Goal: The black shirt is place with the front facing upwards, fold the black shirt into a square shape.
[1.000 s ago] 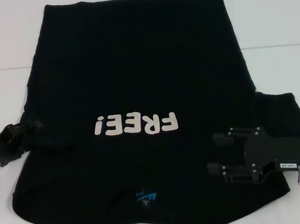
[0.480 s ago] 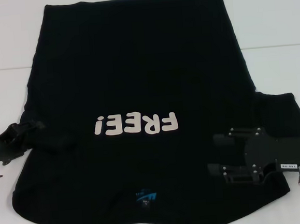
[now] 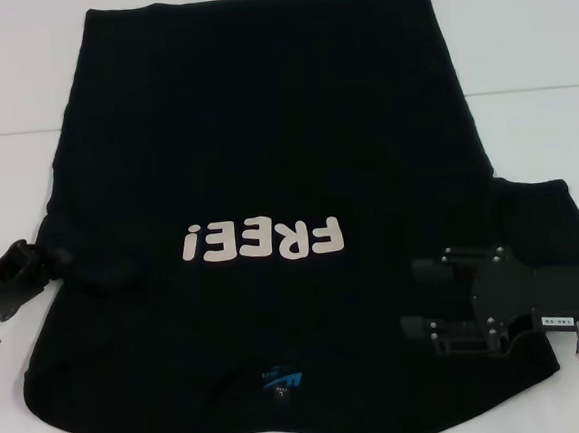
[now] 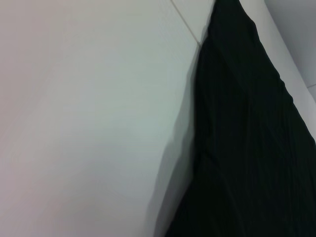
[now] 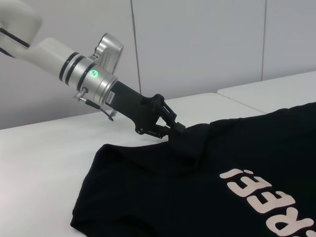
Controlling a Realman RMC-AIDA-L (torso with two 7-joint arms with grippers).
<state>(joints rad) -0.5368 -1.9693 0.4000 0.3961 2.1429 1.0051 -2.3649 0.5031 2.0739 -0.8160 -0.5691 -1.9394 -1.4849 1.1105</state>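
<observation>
The black shirt (image 3: pixel 264 148) lies front up on the white table, its white "FREE!" lettering (image 3: pixel 263 241) upside down to me and the blue neck label (image 3: pixel 281 383) near my edge. My left gripper (image 3: pixel 62 258) is at the shirt's left edge. In the right wrist view, the left gripper (image 5: pixel 177 129) is closing on a raised fold of the black shirt (image 5: pixel 190 145). My right gripper (image 3: pixel 409 295) hovers open over the shirt's right shoulder, beside the spread right sleeve (image 3: pixel 550 216). The left wrist view shows only the black shirt (image 4: pixel 252 148) and the table.
The white table (image 3: pixel 517 48) has a seam line (image 3: pixel 540 89) running across it behind the shirt. Bare table surface (image 4: pixel 89 118) lies to the left of the shirt, and a pale wall (image 5: pixel 197 44) stands behind the table.
My left gripper has partly closed, barely moving from the shirt's left edge. The right gripper has stayed put.
</observation>
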